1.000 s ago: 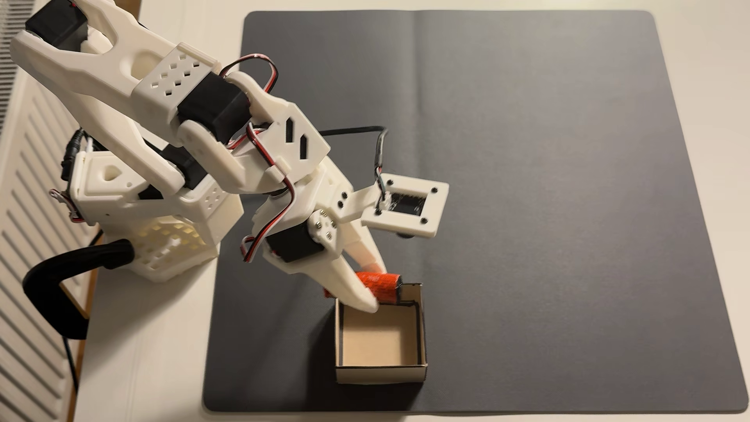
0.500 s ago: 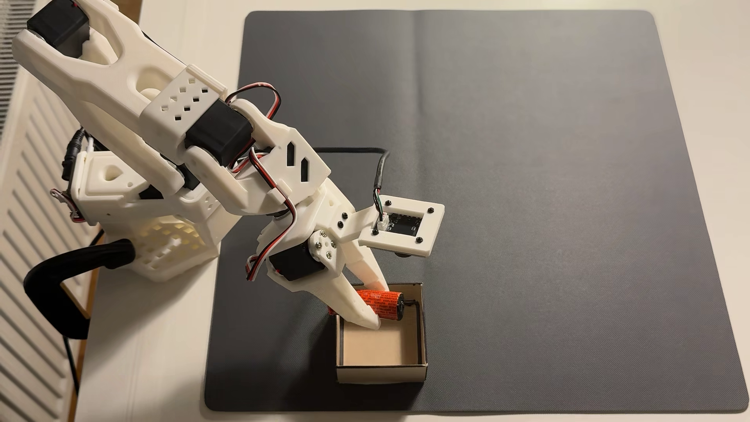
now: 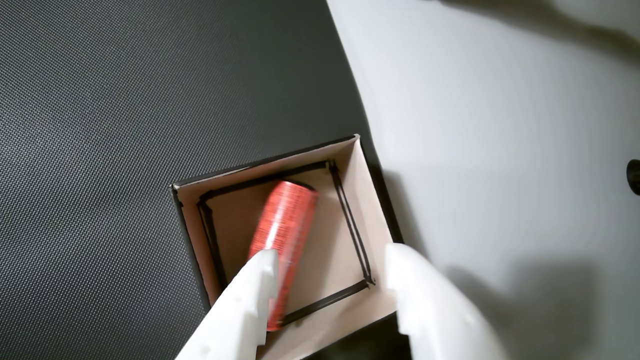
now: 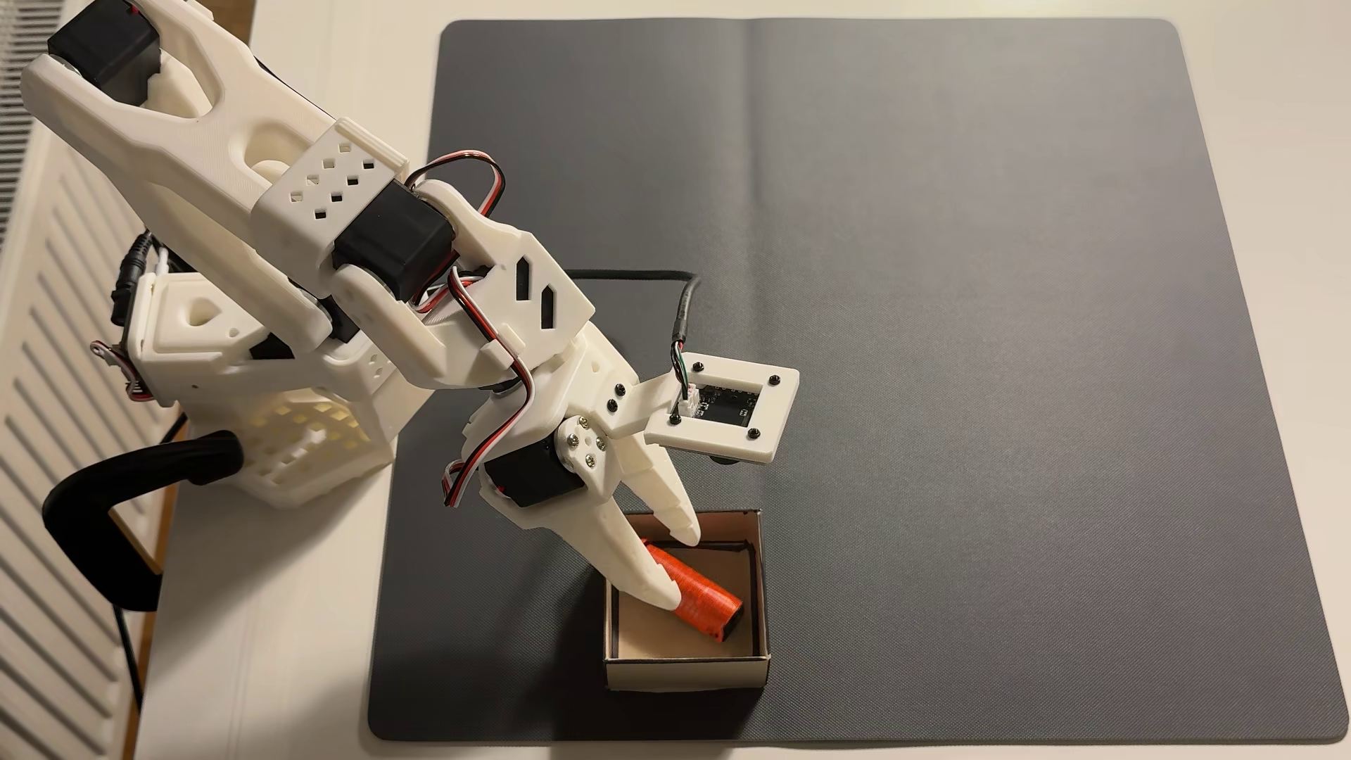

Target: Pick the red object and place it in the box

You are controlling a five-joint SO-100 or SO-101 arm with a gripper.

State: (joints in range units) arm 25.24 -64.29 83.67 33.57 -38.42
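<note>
Box: small open cardboard square at the near edge of the dark mat, beige inside, with a black line along the inner walls in the wrist view.

Red object: orange-red cylinder inside the box, lying aslant, its free end toward the near right corner in the fixed view; blurred in the wrist view.

Pincer: white, slightly open above the box's far left part, holding nothing; the nearer finger overlaps the cylinder, contact uncertain.

Camera frame: white square with a dark board, on the wrist, farther back.

Bench: white, beneath the mat and arm base.
</note>
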